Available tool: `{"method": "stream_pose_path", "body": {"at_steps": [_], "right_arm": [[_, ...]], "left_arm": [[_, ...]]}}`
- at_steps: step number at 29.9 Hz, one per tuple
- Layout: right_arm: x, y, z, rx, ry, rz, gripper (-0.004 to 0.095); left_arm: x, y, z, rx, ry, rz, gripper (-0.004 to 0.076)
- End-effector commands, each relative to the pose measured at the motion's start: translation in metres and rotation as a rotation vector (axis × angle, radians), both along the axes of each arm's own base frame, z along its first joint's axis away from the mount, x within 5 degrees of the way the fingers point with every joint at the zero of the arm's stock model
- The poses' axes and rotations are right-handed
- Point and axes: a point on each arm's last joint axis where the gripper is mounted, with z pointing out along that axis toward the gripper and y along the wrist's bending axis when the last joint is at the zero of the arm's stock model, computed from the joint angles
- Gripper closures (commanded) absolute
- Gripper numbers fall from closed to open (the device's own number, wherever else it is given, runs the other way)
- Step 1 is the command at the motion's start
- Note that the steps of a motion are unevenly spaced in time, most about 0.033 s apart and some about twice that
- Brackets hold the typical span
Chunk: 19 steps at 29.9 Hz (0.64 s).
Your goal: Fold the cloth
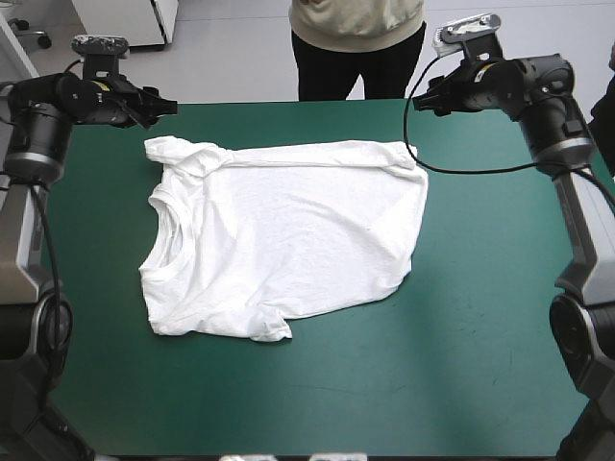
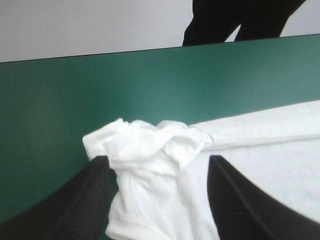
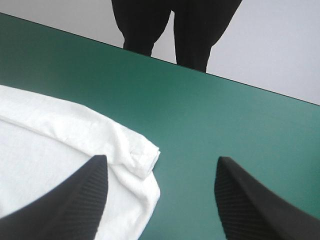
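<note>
Left gripper [image 1: 157,103] and right gripper [image 1: 430,99] hover, each spread apart, above the T-shirt's [image 1: 288,240] far corners; the left should go to the shirt's near left side while the right moves away.

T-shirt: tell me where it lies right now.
High view: the T-shirt lies spread on the teal-green cover, nearer the far edge, its far corners close to the open left gripper and right gripper.

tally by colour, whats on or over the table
white: 1, the T-shirt
black: 2, the left tool and the right tool, both open
teal-green: 1, the cover
total: 4
</note>
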Motion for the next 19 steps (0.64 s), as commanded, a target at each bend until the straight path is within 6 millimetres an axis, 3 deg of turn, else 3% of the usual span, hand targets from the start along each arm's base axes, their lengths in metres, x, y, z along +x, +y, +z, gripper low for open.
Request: {"method": "stream_pose_path", "body": {"at_steps": [1,4,10,13,19], "right_arm": [[-0.047,-0.008,0.057,0.046,-0.110,0.012,0.0382],[-0.071,-0.009,0.072,0.064,-0.096,0.034,0.0409],[-0.119,-0.014,0.084,0.038,0.035,0.066,0.0417],[-0.142,-0.018,0.092,0.041,0.008,0.069,0.0417],[-0.167,-0.022,0.086,0.028,0.009,0.074,0.0418]], "left_arm": [[-0.044,-0.003,0.037,-0.015,-0.072,-0.010,0.0304],[-0.071,-0.005,0.025,-0.046,-0.016,-0.007,0.0304],[-0.134,-0.007,-0.025,-0.061,0.147,0.004,0.0304],[-0.163,-0.007,-0.049,-0.087,0.217,0.041,0.0304],[-0.196,-0.007,-0.098,-0.147,0.327,0.109,0.0304]]}}
